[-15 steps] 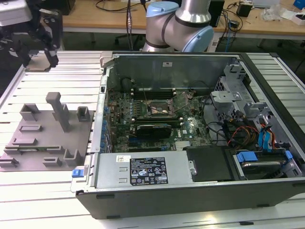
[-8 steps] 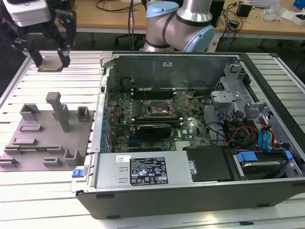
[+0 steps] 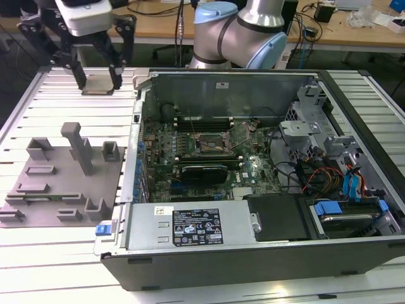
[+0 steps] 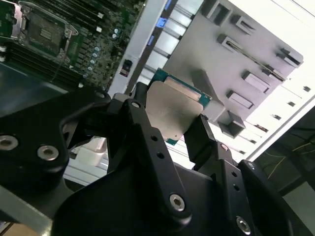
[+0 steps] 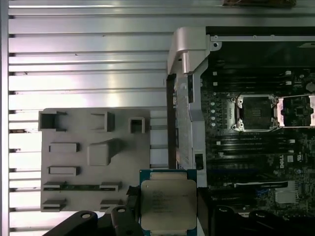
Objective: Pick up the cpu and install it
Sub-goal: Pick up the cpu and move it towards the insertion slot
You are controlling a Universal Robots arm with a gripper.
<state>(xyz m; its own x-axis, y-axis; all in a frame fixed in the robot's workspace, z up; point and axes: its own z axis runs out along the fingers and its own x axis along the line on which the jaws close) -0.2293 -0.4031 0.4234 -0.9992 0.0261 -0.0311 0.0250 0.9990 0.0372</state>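
Note:
My gripper (image 3: 98, 84) hangs above the slatted table at the exterior view's upper left, shut on the cpu (image 3: 97, 82). The cpu is a flat square chip with a pale metal top and a green rim, held level by its two opposite edges between the black fingers. Both wrist views show it close up, cpu (image 4: 172, 110) and cpu (image 5: 168, 204). The open socket (image 3: 211, 144) lies on the green board inside the computer case, to the exterior view's right of the gripper and lower. In the first wrist view the socket (image 5: 256, 113) sits well apart from the chip.
A grey plastic tray (image 3: 63, 180) with upright blocks lies on the table below and in front of the gripper. The case's metal wall (image 3: 136, 126) stands between gripper and board. Cables and drive cages crowd the case's right half.

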